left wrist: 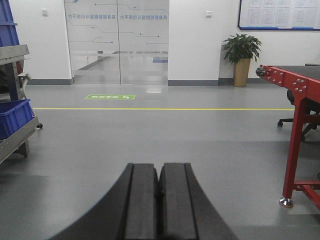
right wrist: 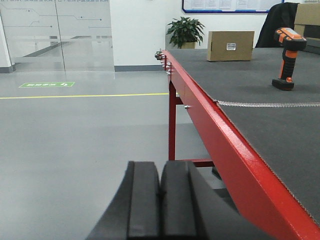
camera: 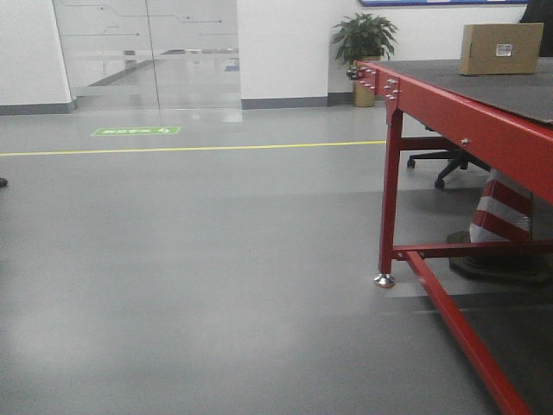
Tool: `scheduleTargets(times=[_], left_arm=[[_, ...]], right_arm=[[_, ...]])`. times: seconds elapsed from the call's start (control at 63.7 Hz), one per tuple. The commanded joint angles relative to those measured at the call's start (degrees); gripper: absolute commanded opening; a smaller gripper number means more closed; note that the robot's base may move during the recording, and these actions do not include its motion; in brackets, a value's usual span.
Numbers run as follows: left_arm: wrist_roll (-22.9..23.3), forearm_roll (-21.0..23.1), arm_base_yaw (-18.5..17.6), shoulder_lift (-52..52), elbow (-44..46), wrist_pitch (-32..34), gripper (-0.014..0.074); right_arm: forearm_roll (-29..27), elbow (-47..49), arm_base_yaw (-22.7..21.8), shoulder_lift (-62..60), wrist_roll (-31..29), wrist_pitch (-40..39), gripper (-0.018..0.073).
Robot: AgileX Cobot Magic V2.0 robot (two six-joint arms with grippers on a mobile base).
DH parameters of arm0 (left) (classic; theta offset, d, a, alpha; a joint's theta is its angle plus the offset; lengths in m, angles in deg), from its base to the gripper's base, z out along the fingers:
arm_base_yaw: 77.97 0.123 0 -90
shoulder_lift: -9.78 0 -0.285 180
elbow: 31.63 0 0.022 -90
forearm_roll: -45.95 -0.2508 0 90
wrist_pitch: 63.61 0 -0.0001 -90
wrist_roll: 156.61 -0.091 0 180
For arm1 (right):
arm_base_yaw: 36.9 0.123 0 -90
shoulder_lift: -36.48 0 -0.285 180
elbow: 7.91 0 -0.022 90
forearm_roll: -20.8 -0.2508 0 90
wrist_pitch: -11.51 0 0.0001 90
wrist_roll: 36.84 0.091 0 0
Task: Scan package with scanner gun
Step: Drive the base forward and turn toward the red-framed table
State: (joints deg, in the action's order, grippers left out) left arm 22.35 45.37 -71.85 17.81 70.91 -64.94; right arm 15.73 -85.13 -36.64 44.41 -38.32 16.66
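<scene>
Scanner gun (right wrist: pixel 286 59) stands upright on the red table (right wrist: pixel 215 130), well apart from the package (right wrist: pixel 230 45) at the far end, and since our left gripper (left wrist: pixel 159 200) and right gripper (right wrist: pixel 160 205) are both pinched closed, empty and off the table, we risk toppling it if we reach unopened.
</scene>
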Motion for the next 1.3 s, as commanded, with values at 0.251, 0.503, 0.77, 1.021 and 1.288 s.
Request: scheduleTargets(times=[0.251, 0.503, 0.77, 1.021, 1.288], left_arm=[[0.38, -0.26, -0.03, -0.25, 0.24, 0.8, -0.0111], [0.38, -0.26, -0.03, -0.25, 0.24, 0.8, -0.0111], [0.38, -0.26, -0.03, -0.25, 0.24, 0.8, -0.0111], [0.38, -0.26, -0.03, -0.25, 0.24, 0.8, -0.0111], [0.38, -0.26, -0.14, -0.25, 0.24, 0.8, -0.0111]], right_arm=[[0.39, 0.0, -0.25, -0.14, 0.06, -0.87, -0.0153], [0.39, 0.0, -0.25, -0.14, 0.06, -0.87, -0.0153], [0.39, 0.0, -0.25, -0.14, 0.06, -0.87, -0.0153], [0.39, 0.0, -0.25, -0.14, 0.06, -0.87, -0.0153], [0.39, 0.0, -0.25, -0.14, 0.06, -0.87, -0.0153]])
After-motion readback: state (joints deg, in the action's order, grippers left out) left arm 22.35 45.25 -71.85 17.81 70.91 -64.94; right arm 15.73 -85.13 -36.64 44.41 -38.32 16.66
